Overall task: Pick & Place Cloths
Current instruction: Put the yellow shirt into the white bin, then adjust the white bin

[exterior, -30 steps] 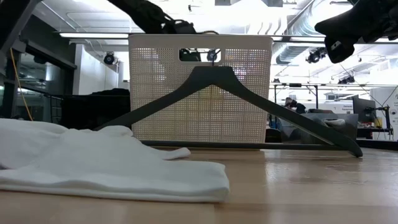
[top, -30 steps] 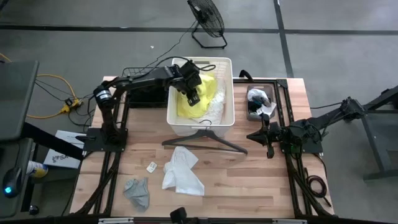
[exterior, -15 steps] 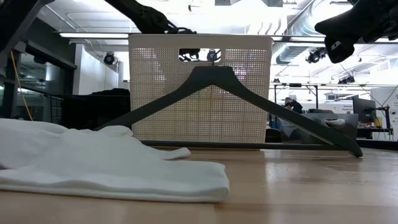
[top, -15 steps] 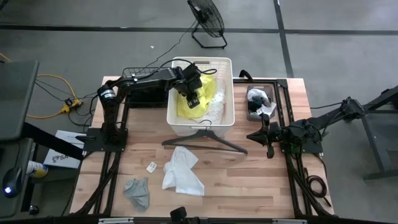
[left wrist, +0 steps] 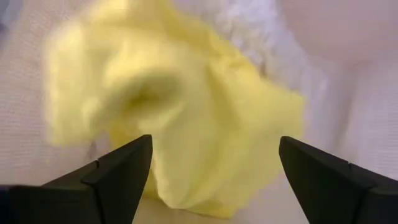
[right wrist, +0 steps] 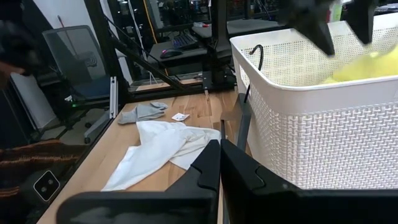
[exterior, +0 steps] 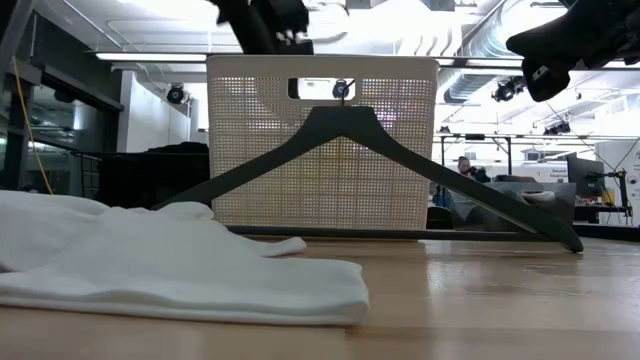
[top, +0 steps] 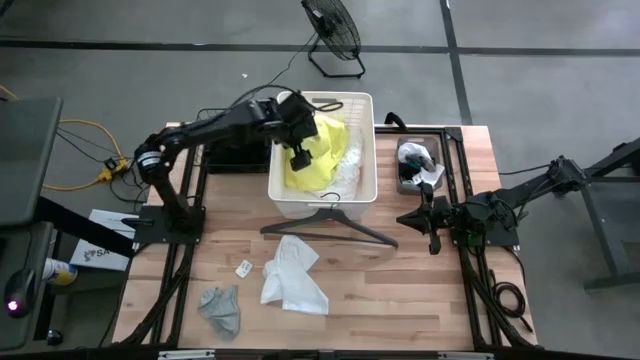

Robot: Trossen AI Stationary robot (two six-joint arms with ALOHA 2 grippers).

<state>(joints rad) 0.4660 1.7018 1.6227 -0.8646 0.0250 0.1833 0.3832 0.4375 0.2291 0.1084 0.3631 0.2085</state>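
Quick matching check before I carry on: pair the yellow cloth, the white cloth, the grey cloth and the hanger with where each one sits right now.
Things:
1. yellow cloth
2. white cloth
3. grey cloth
4. hanger

Places:
A. leaning on the basket's near wall
B. near the table's front left corner
C. inside the basket, under the open left gripper
D. spread on the table in front of the hanger

Pairs: 1-C, 2-D, 3-B, 4-A
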